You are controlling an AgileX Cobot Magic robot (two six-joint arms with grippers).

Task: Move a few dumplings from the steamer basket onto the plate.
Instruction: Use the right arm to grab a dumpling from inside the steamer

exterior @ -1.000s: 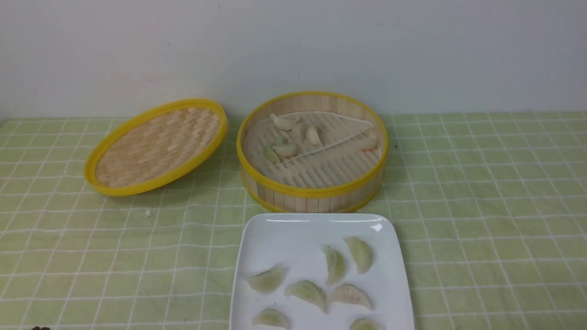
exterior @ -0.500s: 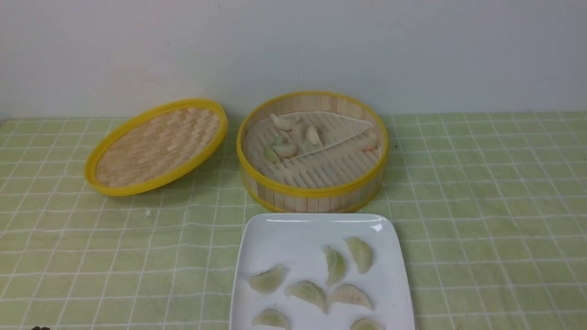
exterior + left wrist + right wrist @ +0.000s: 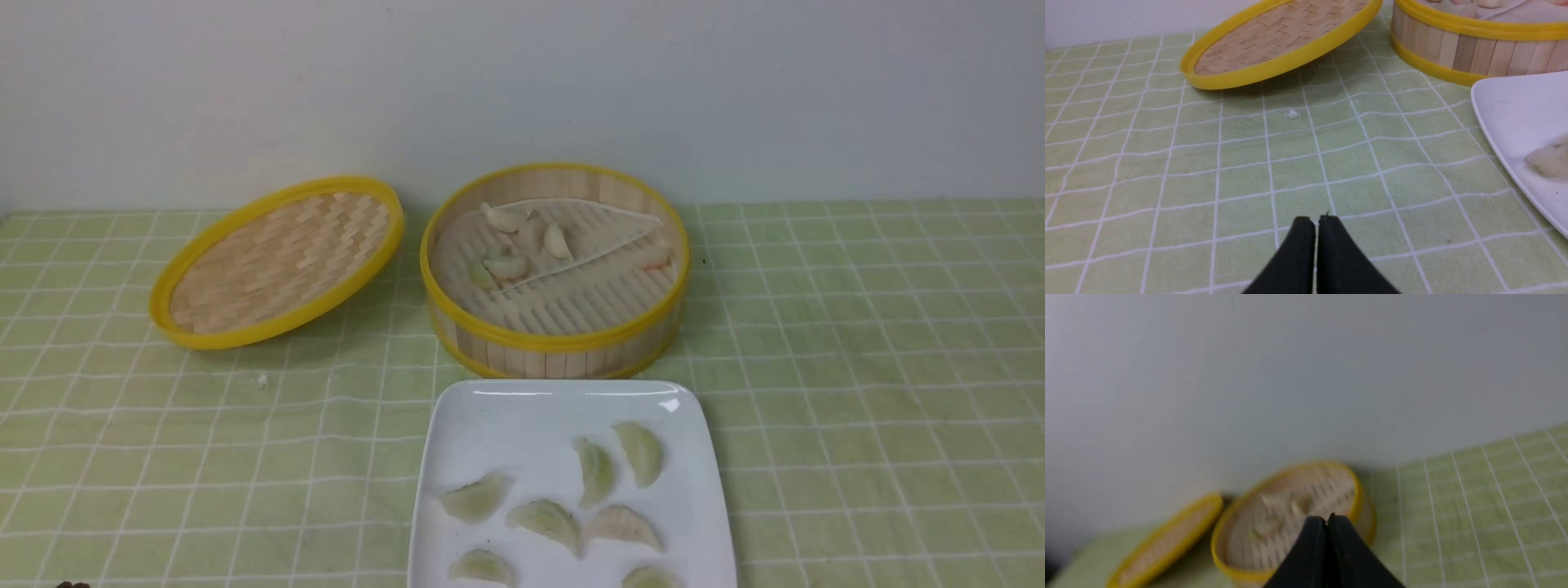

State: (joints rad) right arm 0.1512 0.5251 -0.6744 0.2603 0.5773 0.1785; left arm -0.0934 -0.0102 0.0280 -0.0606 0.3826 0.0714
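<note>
7 dumplings on the plate

Right fingers meet before the blurry steamer basket and lid.

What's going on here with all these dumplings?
Nothing is being handled right now. Seven dumplings lie on the plate, and several more sit in the steamer basket, with its lid tilted beside it. The left gripper and right gripper both hold nothing, jaws shut.
</note>
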